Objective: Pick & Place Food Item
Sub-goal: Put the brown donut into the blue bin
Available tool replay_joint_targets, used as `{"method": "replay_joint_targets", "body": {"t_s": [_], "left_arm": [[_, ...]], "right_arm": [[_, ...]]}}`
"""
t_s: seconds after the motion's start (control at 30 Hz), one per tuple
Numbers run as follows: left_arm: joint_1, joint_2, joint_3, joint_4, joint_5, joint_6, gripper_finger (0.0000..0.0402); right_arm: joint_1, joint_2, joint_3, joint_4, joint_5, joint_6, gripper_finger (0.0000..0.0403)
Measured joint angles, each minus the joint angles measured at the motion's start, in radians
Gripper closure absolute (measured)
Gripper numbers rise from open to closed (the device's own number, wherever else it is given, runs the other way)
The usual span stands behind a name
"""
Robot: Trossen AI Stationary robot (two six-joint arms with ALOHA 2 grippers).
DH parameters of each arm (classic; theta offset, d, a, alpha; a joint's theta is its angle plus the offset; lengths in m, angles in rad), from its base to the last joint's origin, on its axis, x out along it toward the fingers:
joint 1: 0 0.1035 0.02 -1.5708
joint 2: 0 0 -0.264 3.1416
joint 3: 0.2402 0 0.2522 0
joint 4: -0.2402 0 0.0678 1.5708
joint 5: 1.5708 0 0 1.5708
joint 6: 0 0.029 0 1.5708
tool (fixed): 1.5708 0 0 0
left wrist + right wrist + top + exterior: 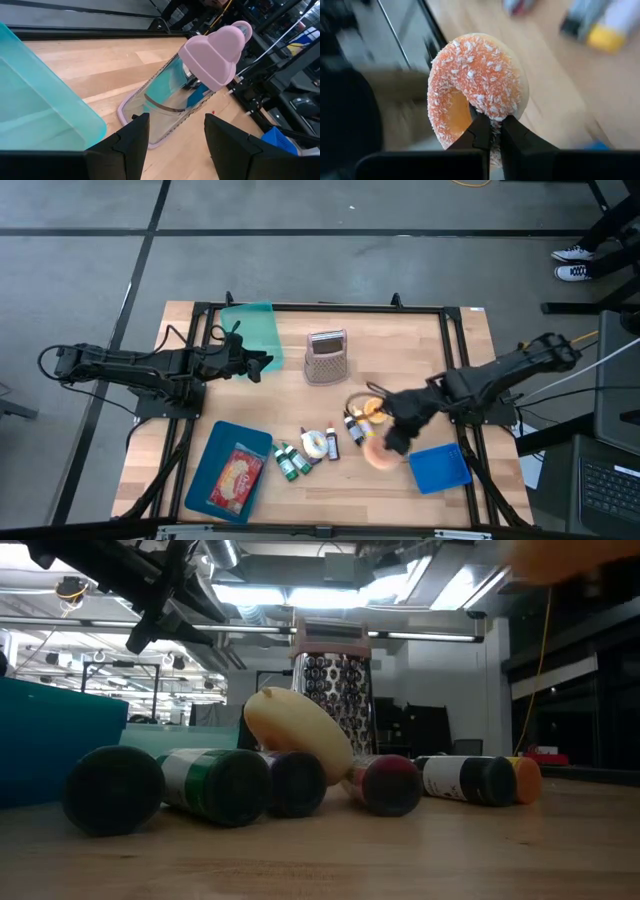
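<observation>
1. Pinching an orange sprinkled donut (475, 92) by its ring, the right gripper (490, 131) has its fingers pressed together on the icing, and the donut hangs clear of the wood.
2. Seen from above, that right gripper (400, 432) holds the donut (379, 453) over the near right part of the table (400, 340), just beside the blue plate (440, 468).
3. Next along the near edge lie small paint bottles (292, 463) and a blue tray (205, 480) with a packet in it, all apart from the donut.
4. Farther back stands the metal grater (325, 357) with its pink handle, near the table's middle.
5. Farthest off, the left gripper (262, 364) waits by the teal bin (252, 330), fingers spread and holding nothing.
6. Judging by this, the pick is done and the carry is under way; setting the donut down and letting go remain, probably on the blue plate, though the target is not certain.
</observation>
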Motion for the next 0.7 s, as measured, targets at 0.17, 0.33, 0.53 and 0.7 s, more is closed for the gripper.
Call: {"method": "replay_joint_targets", "body": {"t_s": [0.17,0.33,0.53,0.7], "left_arm": [[0.0,0.0,0.0,-0.003,0.0,0.0,0.0217],[0.0,0.0,0.0,-0.008,0.0,-0.009,0.0217],[0.0,0.0,0.0,-0.011,-0.007,-0.014,0.0217],[0.0,0.0,0.0,-0.015,-0.037,-0.016,0.0217]], "right_arm": [[0.088,-0.02,0.0,-0.194,-0.083,-0.157,0.0388],[0.159,-0.017,0.0,-0.36,-0.074,-0.36,0.0388],[0.194,-0.015,-0.025,-0.477,-0.067,-0.523,0.0388],[0.227,-0.015,-0.09,-0.443,-0.102,-0.584,0.0389]]}}
